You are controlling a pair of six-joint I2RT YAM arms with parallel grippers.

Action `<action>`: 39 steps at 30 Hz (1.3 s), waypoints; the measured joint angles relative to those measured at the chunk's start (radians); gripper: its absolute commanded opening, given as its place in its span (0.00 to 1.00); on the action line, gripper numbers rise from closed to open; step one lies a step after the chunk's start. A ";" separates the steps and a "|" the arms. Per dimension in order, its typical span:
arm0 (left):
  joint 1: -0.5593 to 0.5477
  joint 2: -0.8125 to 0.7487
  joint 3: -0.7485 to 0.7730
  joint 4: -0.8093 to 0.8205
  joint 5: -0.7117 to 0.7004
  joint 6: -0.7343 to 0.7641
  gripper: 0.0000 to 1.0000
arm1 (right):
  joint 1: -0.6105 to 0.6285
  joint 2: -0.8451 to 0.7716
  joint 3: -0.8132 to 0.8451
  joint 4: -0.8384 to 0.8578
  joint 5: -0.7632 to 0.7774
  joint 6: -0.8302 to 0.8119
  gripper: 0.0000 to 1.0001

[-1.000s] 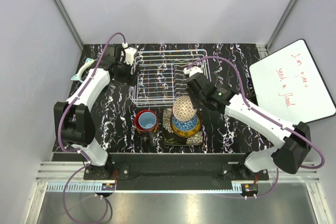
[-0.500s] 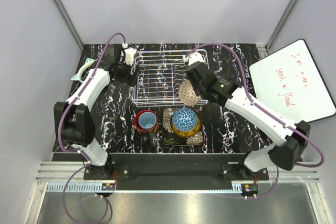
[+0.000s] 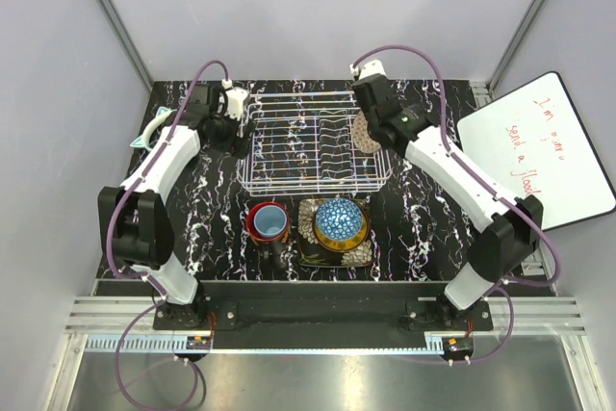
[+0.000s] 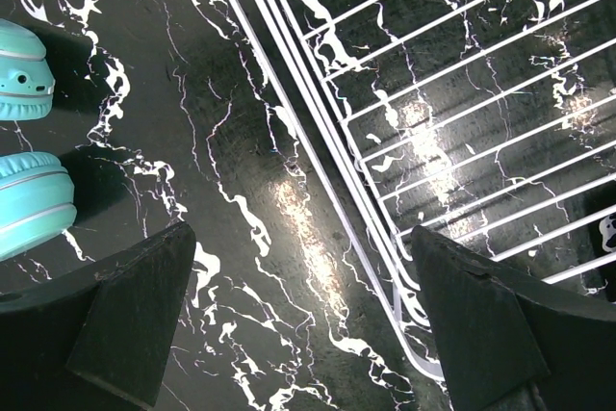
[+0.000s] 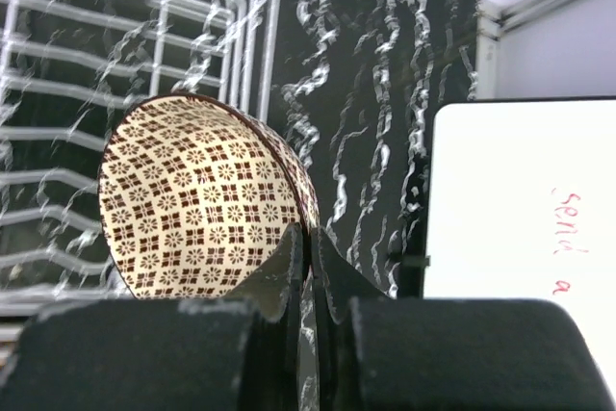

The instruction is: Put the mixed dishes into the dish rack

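The gold lattice-patterned bowl [image 3: 363, 132] hangs on its side at the right end of the white wire dish rack [image 3: 289, 156]. My right gripper [image 3: 371, 120] is shut on its rim. In the right wrist view the fingers [image 5: 289, 255] pinch the bowl [image 5: 197, 204] wall, with the rack [image 5: 125, 36] behind. My left gripper [image 3: 234, 130] is open and empty beside the rack's left edge [image 4: 318, 156], over the table [image 4: 300, 238]. The light blue cup [image 3: 270, 219] sits inside the red mug [image 3: 252, 223]. The mustard-yellow plate [image 3: 341, 222], with a blue-patterned bowl on it, lies on the black square plate [image 3: 335, 255].
A whiteboard [image 3: 534, 151] lies at the right, also in the right wrist view [image 5: 525, 199]. Teal headphones [image 4: 29, 204] lie left of the rack, seen in the top view [image 3: 152, 132] too. The mug and plates stand in front of the rack.
My right gripper has carried the gold bowl from above the plate stack back and to the right, to the rack's right end. The left arm has not moved.
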 measured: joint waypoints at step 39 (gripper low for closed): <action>0.031 -0.006 -0.036 0.014 0.000 0.014 0.99 | 0.023 0.491 0.217 0.359 0.352 -0.344 0.00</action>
